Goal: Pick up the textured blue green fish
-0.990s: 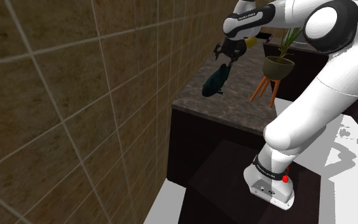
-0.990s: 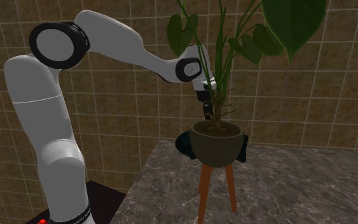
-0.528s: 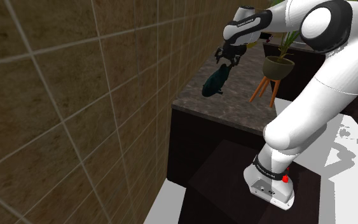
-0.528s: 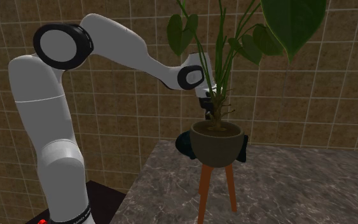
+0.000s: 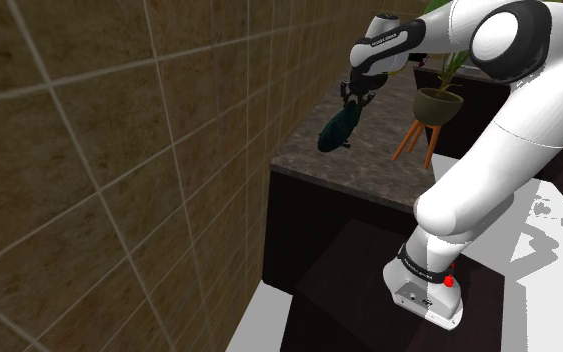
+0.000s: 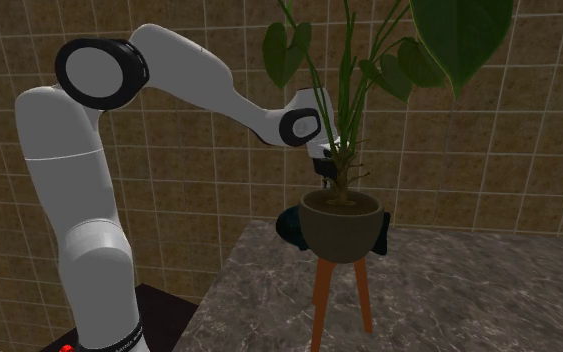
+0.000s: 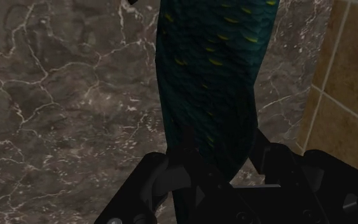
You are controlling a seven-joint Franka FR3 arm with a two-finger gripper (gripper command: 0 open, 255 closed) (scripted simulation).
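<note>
Wall (image 5: 119, 150): brown tiles, at the shoulder view's left.
Worktop (image 5: 369, 165): dark veined stone, set against the wall.
Fish (image 5: 338, 128): blue-green and scaled, lying on the worktop near the wall; judged not yet lifted.
Claw (image 5: 355, 96): low over the fish's narrow end. Its fingers (image 7: 161, 175) stand apart, one on each side of that end; whether they touch it cannot be told.
Plant (image 5: 437, 100): potted, on a wooden stand, to the shoulder view's right of the fish.
Progress: approach judged complete; closing on the fish and raising it are left.
</note>
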